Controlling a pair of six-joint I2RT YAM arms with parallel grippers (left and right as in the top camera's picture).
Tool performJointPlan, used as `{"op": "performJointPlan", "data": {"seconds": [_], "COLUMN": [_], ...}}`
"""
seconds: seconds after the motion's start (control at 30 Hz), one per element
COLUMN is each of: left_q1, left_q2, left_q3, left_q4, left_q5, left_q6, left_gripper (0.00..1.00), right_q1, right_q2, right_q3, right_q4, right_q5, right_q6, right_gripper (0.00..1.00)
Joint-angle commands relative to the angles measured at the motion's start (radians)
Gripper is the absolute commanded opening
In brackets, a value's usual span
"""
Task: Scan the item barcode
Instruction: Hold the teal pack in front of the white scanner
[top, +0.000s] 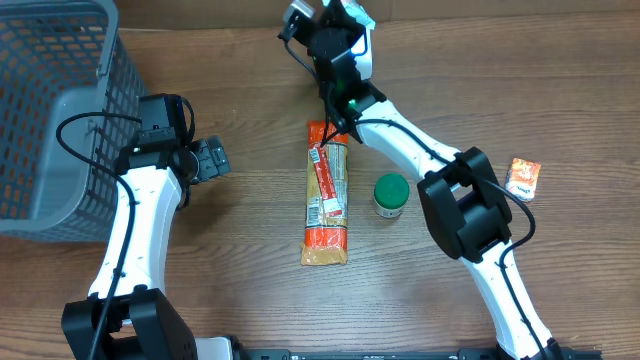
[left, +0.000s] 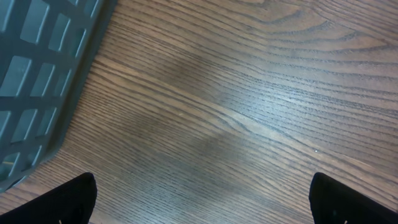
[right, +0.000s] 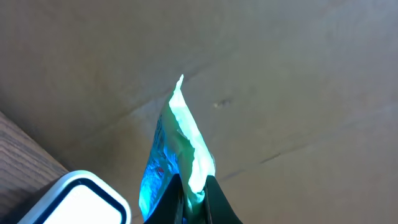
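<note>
At the top centre of the overhead view the right gripper (right: 194, 190) is pressed together on a thin teal-and-white packet (right: 180, 137), pinching its lower edge so that the packet stands up to a point in front of a plain brown backdrop. A white rounded device (right: 84, 199) sits just beside the packet, at the lower left of the right wrist view. The left gripper (top: 212, 160) hangs with its jaws spread wide and holds nothing, over bare tabletop (left: 249, 93) next to the grey basket (top: 50, 120) at the left edge. In the middle of the tabletop lie a long orange packet (top: 326, 195) and, to its right, a green-lidded jar (top: 391, 195); a small orange packet (top: 523, 178) lies well apart at the right.
</note>
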Motion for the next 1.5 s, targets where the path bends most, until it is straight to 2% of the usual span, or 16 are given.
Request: {"op": "performJointPlan", "data": {"seconds": [0.0, 0.17, 0.7, 1.0, 1.47], "left_q1": [-0.002, -0.002, -0.002, -0.002, -0.002], "left_q2": [-0.017, -0.017, -0.017, -0.017, -0.017], "left_q3": [0.015, 0.015, 0.015, 0.015, 0.015], "left_q4": [0.0, 0.0, 0.0, 0.0, 0.0], "left_q5": [0.001, 0.001, 0.001, 0.001, 0.001], "left_q6": [0.022, 0.022, 0.022, 0.022, 0.022], "left_gripper": [1.0, 1.0, 1.0, 1.0, 1.0], "right_q1": [-0.019, -0.031, -0.031, -0.027, -0.006], "right_q2": [-0.001, -0.001, -0.001, -0.001, 0.053], "right_q3": [0.022, 0.022, 0.022, 0.022, 0.022], "right_q4": [-0.009, -0.066, -0.17, -0.061, -0.063], "right_q5": [-0.006, -0.014, -0.024, 0.023, 0.028], "right_q6": [0.215, 0.318, 0.311, 0.188, 0.187], "right_gripper": [0.04, 0.04, 0.04, 0.04, 0.04]}}
